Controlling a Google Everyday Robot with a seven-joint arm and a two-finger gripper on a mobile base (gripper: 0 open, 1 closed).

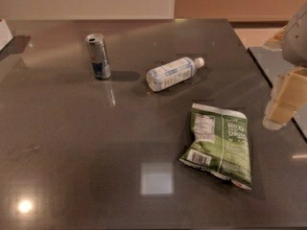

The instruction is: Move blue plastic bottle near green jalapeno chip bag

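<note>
The blue plastic bottle lies on its side near the middle of the dark table, white cap pointing right and away. The green jalapeno chip bag lies flat in front of it and to the right, white nutrition panel and barcode up. A gap of bare table separates the two. My gripper is at the right edge of the view, pale yellowish, over the table's right side, to the right of the bag and well apart from the bottle. It holds nothing that I can see.
A slim silver-and-blue can stands upright left of the bottle. A white object sits at the far left edge. The dark table ends at the right, with another surface beyond a gap.
</note>
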